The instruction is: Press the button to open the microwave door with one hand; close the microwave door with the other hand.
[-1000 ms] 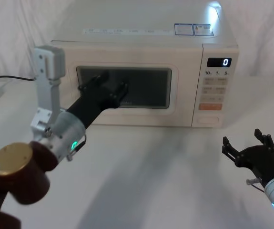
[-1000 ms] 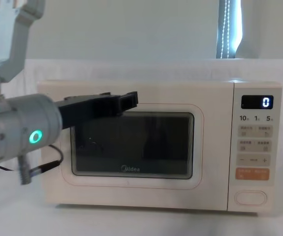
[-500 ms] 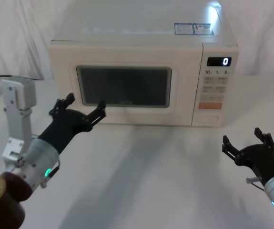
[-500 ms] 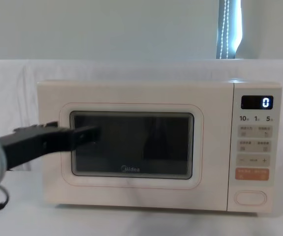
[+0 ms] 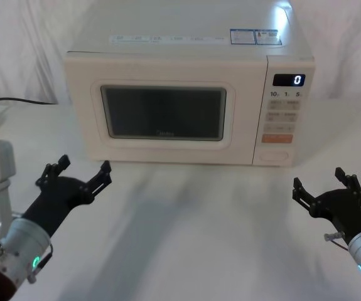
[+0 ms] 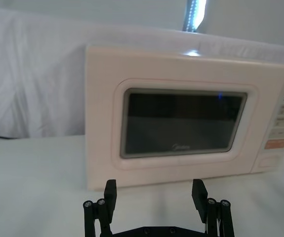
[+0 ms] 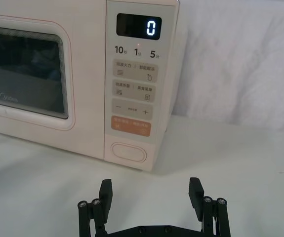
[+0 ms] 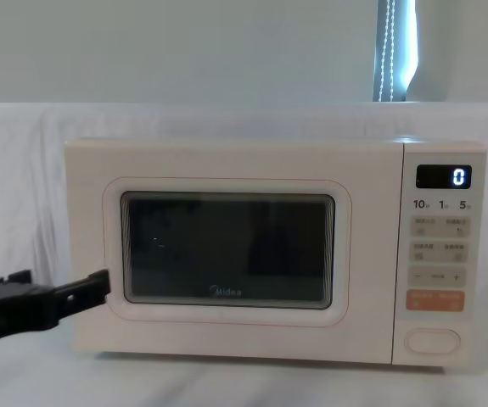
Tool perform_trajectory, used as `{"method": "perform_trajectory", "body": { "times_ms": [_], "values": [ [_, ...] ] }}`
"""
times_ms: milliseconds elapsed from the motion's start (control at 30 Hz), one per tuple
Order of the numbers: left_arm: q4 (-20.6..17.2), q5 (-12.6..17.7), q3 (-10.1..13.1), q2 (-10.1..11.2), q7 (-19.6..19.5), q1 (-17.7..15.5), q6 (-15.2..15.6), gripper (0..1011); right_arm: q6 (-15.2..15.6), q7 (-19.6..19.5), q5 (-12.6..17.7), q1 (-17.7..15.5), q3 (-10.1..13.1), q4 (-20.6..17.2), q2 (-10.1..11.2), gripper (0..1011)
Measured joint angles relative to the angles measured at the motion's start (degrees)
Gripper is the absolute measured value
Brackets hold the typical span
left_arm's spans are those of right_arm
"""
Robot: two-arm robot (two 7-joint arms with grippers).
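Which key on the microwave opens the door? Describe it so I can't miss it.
On the microwave, look down the keypad strip right of the door. The button is the lowest key: a wide cream pill with a raised rim, directly under the orange key.

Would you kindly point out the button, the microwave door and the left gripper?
button (image 7: 128,152), right wrist view, centre of the oval key.
microwave door (image 5: 166,145), head view, cream frame under the window.
left gripper (image 5: 75,175), head view, midway between its open fingertips.

The left hand (image 5: 75,175) has pulled back from the microwave door (image 5: 162,116).
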Motion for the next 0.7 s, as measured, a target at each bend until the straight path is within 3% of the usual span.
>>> {"method": "perform_trajectory", "body": {
  "times_ms": [700],
  "values": [
    [0.81, 0.07, -2.74, -0.94, 1.21, 5.35, -1.95, 1001, 0.0, 0.0, 0.0, 0.0, 0.0, 0.0, 0.0, 1002]
  ]
}}
